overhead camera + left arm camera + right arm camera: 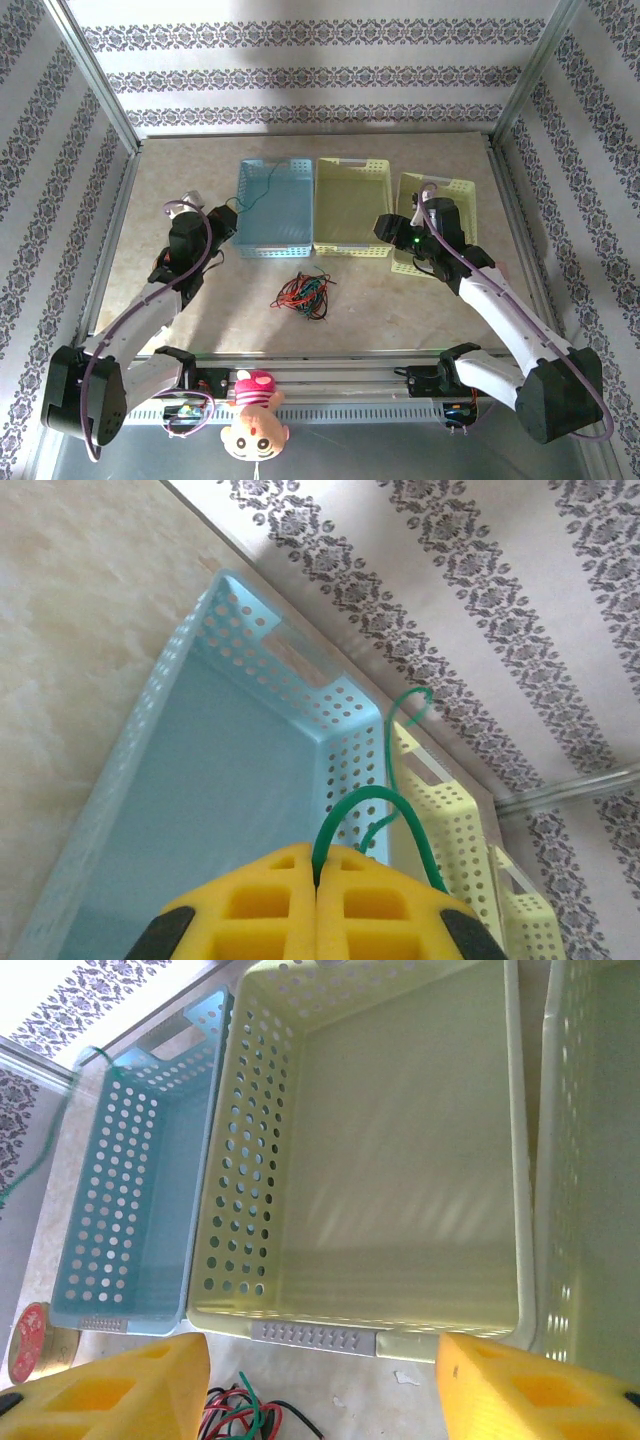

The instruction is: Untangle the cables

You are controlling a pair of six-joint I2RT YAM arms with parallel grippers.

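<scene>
Working the rig by remote, I have my left gripper (pixel 224 222) at the middle of the blue basket's left side, its yellow pads (pixel 270 905) pressed together on a dark green cable (pixel 352 798); the strand arches up out of the pinch in the left wrist view and, seen from above, trails across the blue basket's floor. My right gripper (pixel 386 229) hangs over the near right corner of the middle yellow basket (pixel 353 170), its fingers (pixel 110 1390) spread wide apart with nothing between them, the basket's near wall just beyond them in the right wrist view. The tangle of red, black and green cables (pixel 303 292) lies on the marbled table (pixel 170 180) just in front of the baskets, between the two arms and apart from both grippers. A third yellow basket (pixel 455 190) stands close beside the middle one, partly behind the right arm
</scene>
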